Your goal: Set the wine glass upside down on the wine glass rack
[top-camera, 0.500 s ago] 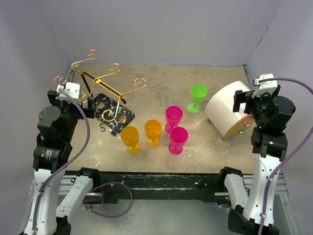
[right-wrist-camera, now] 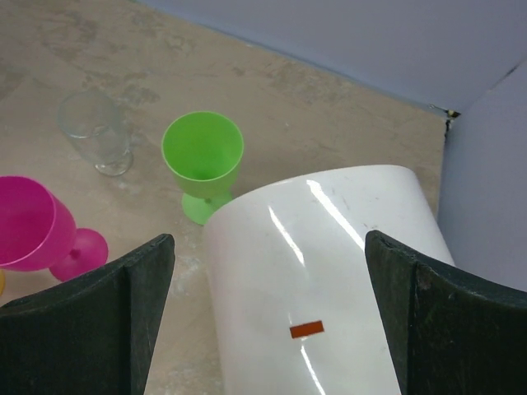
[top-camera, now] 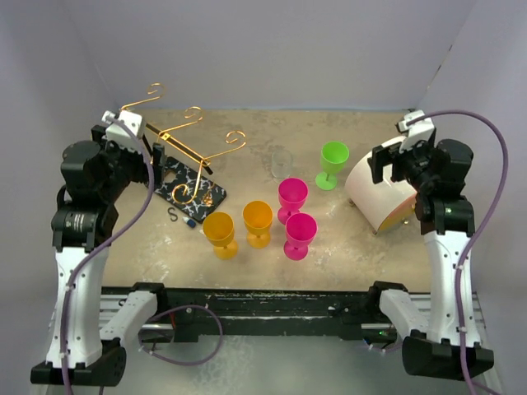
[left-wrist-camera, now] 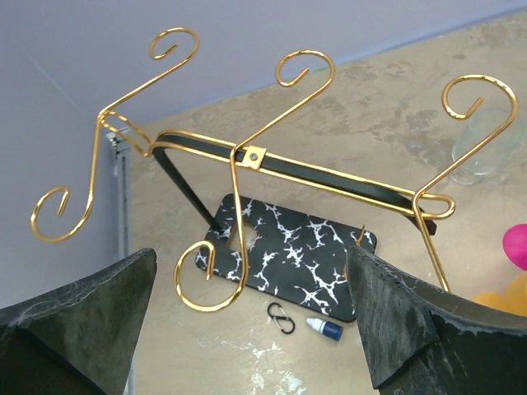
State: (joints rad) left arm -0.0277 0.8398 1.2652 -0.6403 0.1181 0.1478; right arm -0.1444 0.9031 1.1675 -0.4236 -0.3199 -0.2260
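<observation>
Our left jaws hang wide apart and empty just in front of the gold wine glass rack (left-wrist-camera: 272,160), which sits at the far left of the bench (top-camera: 362,247) on its black marbled base. The clear wine glass (top-camera: 280,162) stands on the bench to the rack's right, near a green cup (top-camera: 333,156). Our right jaws, also apart and empty, hover over a white cylinder (right-wrist-camera: 329,271) lying on its side.

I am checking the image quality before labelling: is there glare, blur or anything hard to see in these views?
Top external: the light is even and soft and the shadows are faint; the clear glass nearly blends into the table. Right wrist: bright glare streaks run along the white cylinder. Left wrist: the wine glass rack is sharp, with only small glints on the wire.
</observation>
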